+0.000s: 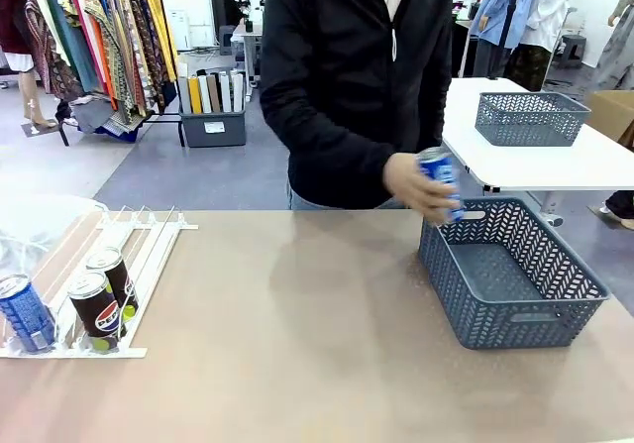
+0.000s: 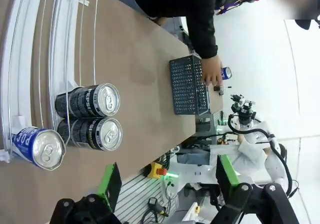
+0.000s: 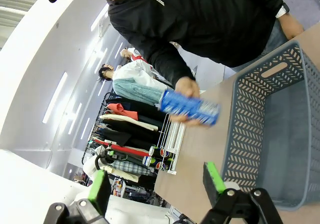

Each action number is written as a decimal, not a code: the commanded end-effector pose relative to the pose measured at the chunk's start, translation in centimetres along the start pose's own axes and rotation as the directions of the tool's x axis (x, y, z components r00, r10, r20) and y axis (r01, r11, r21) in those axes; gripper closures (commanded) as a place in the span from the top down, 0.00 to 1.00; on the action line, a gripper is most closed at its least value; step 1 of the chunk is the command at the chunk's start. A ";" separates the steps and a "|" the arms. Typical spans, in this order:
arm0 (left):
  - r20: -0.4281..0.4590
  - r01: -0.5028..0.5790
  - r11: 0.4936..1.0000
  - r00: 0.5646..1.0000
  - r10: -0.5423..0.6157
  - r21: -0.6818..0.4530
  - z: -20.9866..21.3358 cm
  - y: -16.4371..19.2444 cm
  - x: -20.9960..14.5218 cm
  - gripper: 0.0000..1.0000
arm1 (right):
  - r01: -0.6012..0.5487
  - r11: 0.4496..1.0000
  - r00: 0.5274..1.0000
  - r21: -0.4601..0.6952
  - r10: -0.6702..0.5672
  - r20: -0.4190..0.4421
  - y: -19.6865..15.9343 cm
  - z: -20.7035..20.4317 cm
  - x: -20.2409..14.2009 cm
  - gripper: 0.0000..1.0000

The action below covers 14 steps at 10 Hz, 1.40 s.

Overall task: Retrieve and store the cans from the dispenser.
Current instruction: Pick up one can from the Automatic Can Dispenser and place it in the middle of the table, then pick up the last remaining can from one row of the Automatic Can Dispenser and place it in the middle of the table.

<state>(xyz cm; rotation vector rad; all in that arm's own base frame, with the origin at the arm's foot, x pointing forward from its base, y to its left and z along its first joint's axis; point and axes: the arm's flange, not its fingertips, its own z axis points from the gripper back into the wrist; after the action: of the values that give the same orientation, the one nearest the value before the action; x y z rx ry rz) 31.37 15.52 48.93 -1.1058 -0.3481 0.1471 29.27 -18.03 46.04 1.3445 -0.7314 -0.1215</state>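
Observation:
The white railed dispenser (image 1: 149, 240) lies at the table's left. At its near end stand a blue can (image 1: 25, 312) and two black Pepsi cans (image 1: 96, 309) (image 1: 115, 277). A person's hand holds another blue can (image 1: 439, 180) over the far left corner of the grey-blue basket (image 1: 555, 265). My left gripper (image 2: 167, 179) is open and hangs short of the dispenser (image 2: 30, 58), with the black cans (image 2: 87, 99) (image 2: 90, 133) and the blue can (image 2: 37, 146) ahead of it. My right gripper (image 3: 156, 184) is open beside the basket (image 3: 240, 119), with the hand-held blue can (image 3: 190, 106) beyond it.
The person in a black jacket (image 1: 337, 76) stands at the far side of the table. A second grey basket (image 1: 530, 118) sits on a white table behind. Bare brown tabletop (image 1: 297, 324) lies between the dispenser and the basket.

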 end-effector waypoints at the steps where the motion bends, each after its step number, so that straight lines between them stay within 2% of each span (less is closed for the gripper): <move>1: 0.011 0.015 1.000 1.000 -0.015 -0.023 0.3 0.1 -0.1 1.00 | -0.002 1.000 1.000 0.017 0.002 0.014 0.4 -0.1 0.3 1.00; 7: 0.004 -0.004 1.000 1.000 0.004 -0.001 0.3 0.1 -0.1 1.00 | -0.002 1.000 1.000 0.017 0.002 0.014 0.4 -0.1 0.3 1.00; 8: -0.027 -0.034 0.970 0.999 0.042 0.242 -0.4 -0.5 -0.1 1.00 | -0.002 1.000 1.000 0.017 0.002 0.014 0.4 -0.1 0.3 1.00; 9: -0.051 -0.030 0.907 0.997 0.056 0.420 -0.8 -1.0 -0.2 1.00 | -0.002 1.000 1.000 0.017 0.002 0.014 0.4 -0.1 0.3 1.00; 10: -0.087 -0.004 0.842 0.994 0.060 0.540 -1.2 -1.6 -0.5 1.00 | -0.002 1.000 1.000 0.017 0.002 0.014 0.4 -0.1 0.3 1.00; 11: -0.152 0.050 0.760 0.986 0.065 0.648 -2.4 -1.8 -0.4 1.00 | -0.002 1.000 1.000 0.017 0.002 0.014 0.4 -0.1 0.3 1.00; 12: -0.169 0.079 0.701 0.984 0.059 0.709 -3.8 -2.1 -0.5 1.00 | -0.002 1.000 1.000 0.017 0.002 0.014 0.4 -0.1 0.3 1.00; 14: -0.062 0.019 0.625 0.997 0.046 0.780 -5.6 -2.9 0.3 1.00 | -0.002 1.000 1.000 0.017 0.002 0.014 0.4 -0.1 0.3 1.00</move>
<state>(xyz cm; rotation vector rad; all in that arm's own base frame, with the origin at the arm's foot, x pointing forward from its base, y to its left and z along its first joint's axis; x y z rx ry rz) 33.17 10.14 49.53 -0.2619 -0.1414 0.1957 29.27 -18.02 46.05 1.3444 -0.7313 -0.1212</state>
